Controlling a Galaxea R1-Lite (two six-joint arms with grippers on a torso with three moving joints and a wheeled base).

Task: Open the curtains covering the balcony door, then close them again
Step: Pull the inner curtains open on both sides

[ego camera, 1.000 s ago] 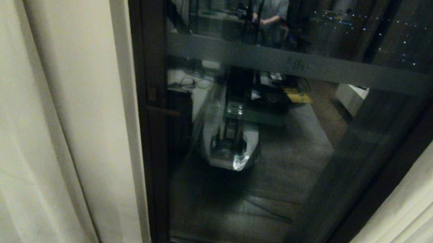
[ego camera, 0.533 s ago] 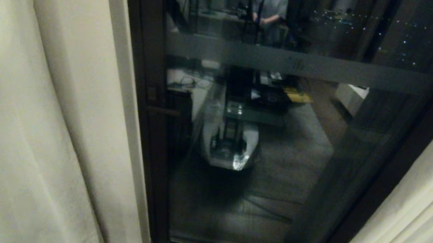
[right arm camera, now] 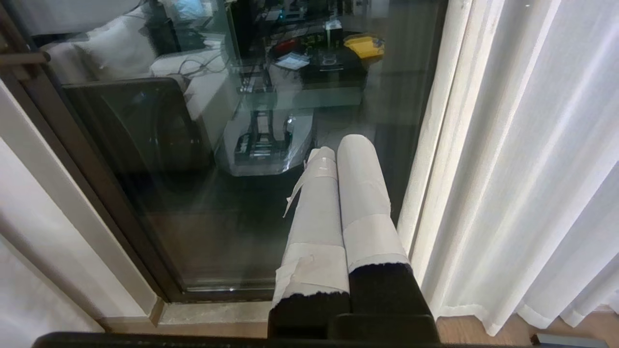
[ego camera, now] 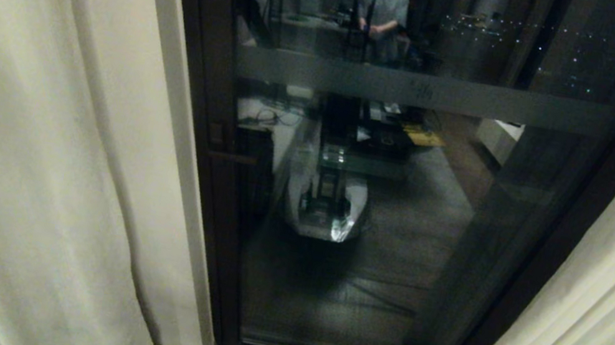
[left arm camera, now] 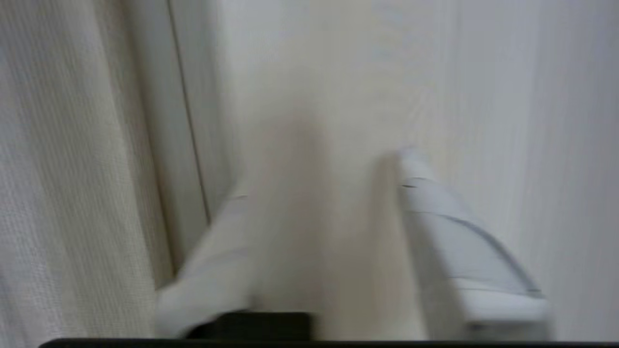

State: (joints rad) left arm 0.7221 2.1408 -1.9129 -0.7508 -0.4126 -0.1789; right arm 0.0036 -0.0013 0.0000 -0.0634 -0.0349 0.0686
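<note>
Overhead, neither arm shows in the head view. The curtains stand parted: the left panel (ego camera: pixel 2 144) hangs over the wall beside the door (ego camera: pixel 389 212), and the right panel (ego camera: pixel 603 326) is gathered at the far side, so the glass is bare between them. A person (ego camera: pixel 387 13) is mirrored in the glass above the frosted band (ego camera: pixel 423 90). Judging by this, the opening half looks done and the closing half is pending.

Next, the left wrist view is blurred. The left gripper (left arm camera: pixel 324 183) sits right up against the left panel (left arm camera: pixel 72 169), its fingers (left arm camera: pixel 435 217) apart with a fold of cloth lying between them; whether that fold is pinched or merely loose in the gap cannot be told. The risk here is that a loose fold slides out once the arm pulls across, leaving the panel where it hangs. A thin pinch of slippery weave could also creep through the pads and cover only part of the glass.

Finally, the right wrist view shows the right gripper (right arm camera: pixel 338 159) with its taped fingers pressed together, empty, pointing at the glass near the right panel (right arm camera: pixel 522 169). If it reaches for that panel without spreading, it would only push the cloth. A careless swing could also knock the door.
</note>
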